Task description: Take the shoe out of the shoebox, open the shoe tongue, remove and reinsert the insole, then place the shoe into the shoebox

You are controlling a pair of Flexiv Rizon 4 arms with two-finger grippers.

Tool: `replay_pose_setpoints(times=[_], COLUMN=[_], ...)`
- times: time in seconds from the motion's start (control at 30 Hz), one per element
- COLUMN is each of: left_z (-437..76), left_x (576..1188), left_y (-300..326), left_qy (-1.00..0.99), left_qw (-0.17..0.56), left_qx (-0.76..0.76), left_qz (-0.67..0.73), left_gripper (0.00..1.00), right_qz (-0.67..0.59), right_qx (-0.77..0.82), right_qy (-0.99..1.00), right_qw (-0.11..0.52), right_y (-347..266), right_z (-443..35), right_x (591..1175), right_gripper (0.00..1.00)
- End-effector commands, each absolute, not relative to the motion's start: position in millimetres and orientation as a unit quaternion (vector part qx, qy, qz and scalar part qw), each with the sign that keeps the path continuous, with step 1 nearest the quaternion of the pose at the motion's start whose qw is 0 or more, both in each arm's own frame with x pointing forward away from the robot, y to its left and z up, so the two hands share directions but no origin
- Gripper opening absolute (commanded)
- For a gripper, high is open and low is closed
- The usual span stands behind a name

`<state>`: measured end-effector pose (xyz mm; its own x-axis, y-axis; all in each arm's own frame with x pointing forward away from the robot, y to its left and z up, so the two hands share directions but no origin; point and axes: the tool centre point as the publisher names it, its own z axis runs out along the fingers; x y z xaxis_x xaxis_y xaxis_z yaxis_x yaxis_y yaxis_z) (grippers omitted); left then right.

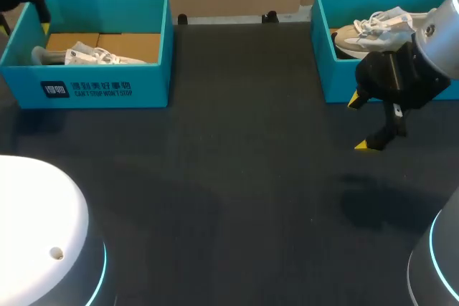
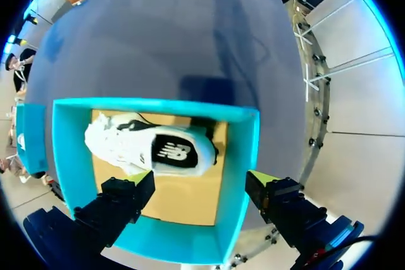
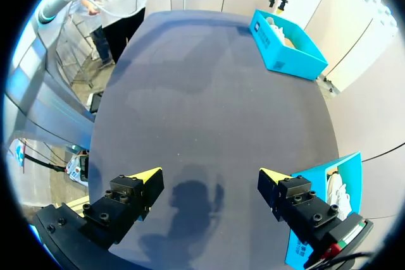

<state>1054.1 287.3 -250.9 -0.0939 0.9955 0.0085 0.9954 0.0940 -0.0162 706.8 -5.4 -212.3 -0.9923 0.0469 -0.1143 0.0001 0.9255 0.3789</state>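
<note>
A white shoe lies upright on the cardboard floor of the left teal shoebox; in the head view the shoe sits along that box's front wall. My left gripper hangs above the box, open, its fingers apart from the shoe. Both of its fingers show in the head view, at the box's far left corner. My right gripper stands open over bare table, in front of a second teal box holding a beige shoe. Nothing is between the fingers of the right gripper.
The dark table stretches between the two boxes and toward the front. Rounded white and grey arm bases fill the front left and front right corners. The right box's edge lies close beside my right gripper.
</note>
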Motion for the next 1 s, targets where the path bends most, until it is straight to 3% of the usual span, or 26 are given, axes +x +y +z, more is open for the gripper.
replay_pose_setpoints(times=[0.03, 0.3, 0.67, 1.0], left_z=[-231, -198, -198, -198], left_x=[1042, 1043, 1043, 1043], left_y=[286, 281, 281, 281], left_qy=[-0.748, -0.759, -0.759, -0.759], left_qw=[0.009, 0.043, 0.043, 0.043], left_qx=[-0.663, -0.648, -0.648, -0.648], left_qz=[0.019, 0.049, 0.049, 0.049], left_gripper=[1.0, 1.0, 1.0, 1.0], right_qz=[0.192, 0.187, 0.169, 0.179], right_qx=[0.012, 0.025, 0.069, 0.093], right_qy=[0.979, 0.979, 0.981, 0.976], right_qw=[0.061, 0.073, 0.061, 0.087], right_y=[-5, -11, -65, -117], right_z=[-213, -205, -188, -174], right_x=[707, 726, 795, 850], right_gripper=[1.0, 1.0, 1.0, 1.0])
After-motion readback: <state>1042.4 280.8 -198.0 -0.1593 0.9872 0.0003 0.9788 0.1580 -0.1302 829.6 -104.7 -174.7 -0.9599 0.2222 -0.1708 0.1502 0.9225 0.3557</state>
